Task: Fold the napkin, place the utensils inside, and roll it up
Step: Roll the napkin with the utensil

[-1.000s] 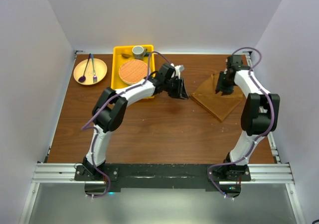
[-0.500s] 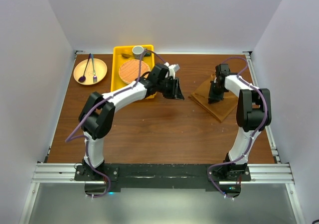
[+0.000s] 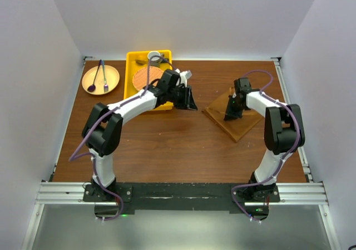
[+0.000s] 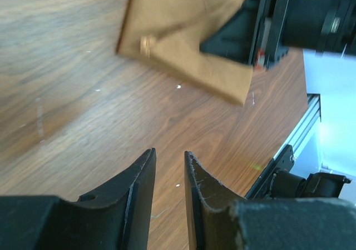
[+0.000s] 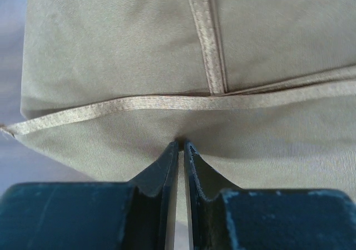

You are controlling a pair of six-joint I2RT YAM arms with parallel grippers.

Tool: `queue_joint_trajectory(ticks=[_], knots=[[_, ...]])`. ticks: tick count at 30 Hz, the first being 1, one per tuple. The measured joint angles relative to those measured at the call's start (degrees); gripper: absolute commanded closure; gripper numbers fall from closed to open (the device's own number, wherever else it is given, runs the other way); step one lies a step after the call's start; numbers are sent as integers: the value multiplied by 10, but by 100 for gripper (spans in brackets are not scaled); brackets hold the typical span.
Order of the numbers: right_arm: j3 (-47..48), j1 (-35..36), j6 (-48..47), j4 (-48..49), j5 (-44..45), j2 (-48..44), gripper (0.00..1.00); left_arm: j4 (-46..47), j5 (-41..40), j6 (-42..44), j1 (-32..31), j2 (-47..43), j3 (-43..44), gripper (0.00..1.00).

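Note:
The rust-brown napkin (image 3: 236, 123) lies folded into a rectangle on the right part of the table. It also shows in the left wrist view (image 4: 178, 33) and fills the right wrist view (image 5: 167, 55), with a hemmed edge running across. My right gripper (image 3: 229, 115) is shut on a pinch of the napkin's cloth (image 5: 181, 143) and rests low on it. My left gripper (image 3: 189, 101) hovers beside the yellow tray (image 3: 132, 58), with its jaws a narrow gap apart and nothing between them (image 4: 168, 153). I cannot make out the cream spoon.
The yellow tray holds a round orange woven mat (image 3: 146, 78) and a grey cup (image 3: 154, 56). A yellow plate (image 3: 100, 79) at the back left carries a purple spoon and a dark fork. White walls close in three sides.
My right gripper has dragged the napkin left, toward the table's middle. My left gripper has drawn back left, closer to the tray.

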Motion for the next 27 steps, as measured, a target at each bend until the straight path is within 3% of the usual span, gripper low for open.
queue_joint_trajectory(ticks=[4,5,9,13,19,27], knots=[[-13,41,13,-8,-3,-12,68,-5,0,5,12,-11,-5,68],[-12,46,12,-12,-2,-14,59,-5,0,5,15,-12,-5,68],[24,64,-38,-81,25,-15,43,-5,2,6,21,-19,-5,68],[59,103,-116,-113,84,-49,39,-5,5,6,25,-32,-12,68],[19,221,-218,-111,150,-155,37,-8,9,7,33,-49,-13,68],[-18,296,-310,-102,219,-114,36,-9,13,20,44,-65,-30,68]])
